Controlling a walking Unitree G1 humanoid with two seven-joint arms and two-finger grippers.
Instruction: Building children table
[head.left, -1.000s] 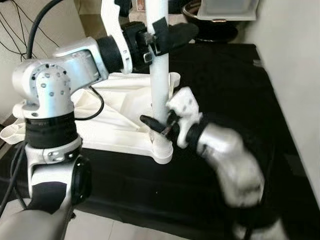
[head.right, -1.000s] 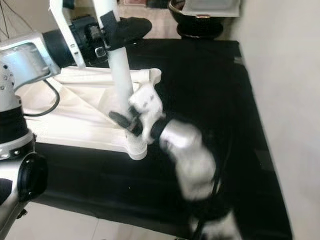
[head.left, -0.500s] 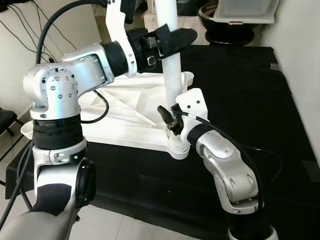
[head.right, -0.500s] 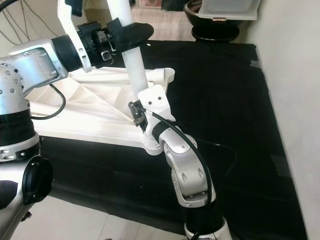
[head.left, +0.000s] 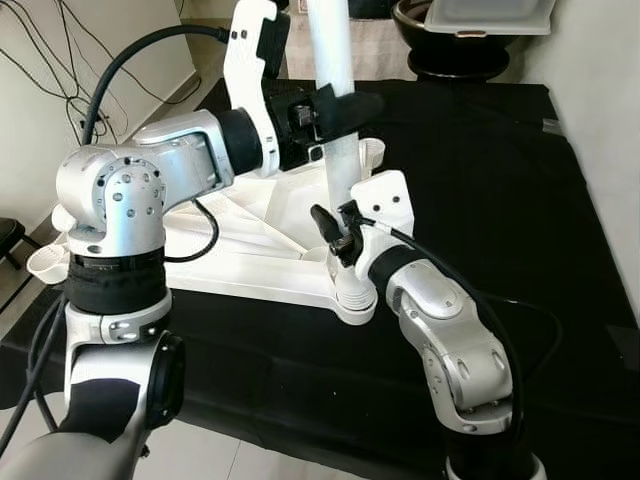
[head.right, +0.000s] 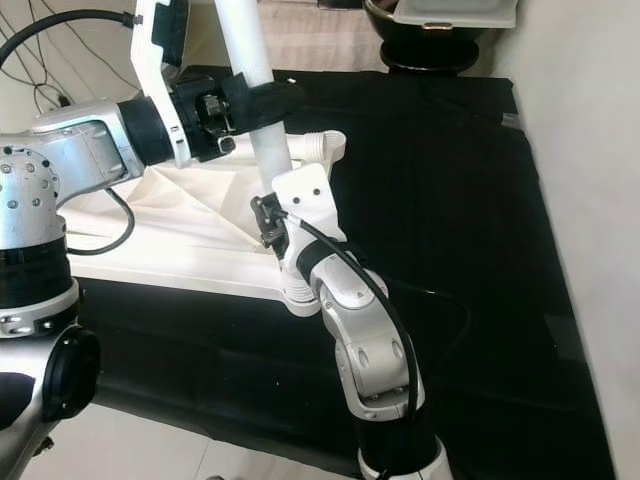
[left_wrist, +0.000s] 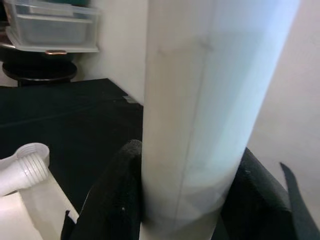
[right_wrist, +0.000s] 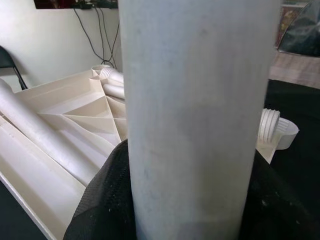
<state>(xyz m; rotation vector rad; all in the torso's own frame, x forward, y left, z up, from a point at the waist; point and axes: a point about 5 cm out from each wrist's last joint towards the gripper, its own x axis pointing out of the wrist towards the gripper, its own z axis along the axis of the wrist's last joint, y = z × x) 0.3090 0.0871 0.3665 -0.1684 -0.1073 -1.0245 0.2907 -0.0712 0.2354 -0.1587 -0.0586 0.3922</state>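
the white table leg (head.left: 335, 110) is standing upright in the corner socket (head.left: 352, 297) of the upturned tabletop (head.left: 240, 250), at four o'clock of that white slab on the black mat (head.left: 470, 190). it is looking light, stiff and slick, so i am taking it high and low: my left gripper (head.left: 335, 108) is clamping it up top, my right gripper (head.left: 335, 232) is pinching it near the base. since half a second ago my left arm is sitting slightly lower.

The table top (head.left: 250, 250) is lying on the mat (head.left: 480, 200). A leg (head.left: 338, 150) is standing upright at its near right corner. A bin (head.left: 490, 12) is sitting behind.
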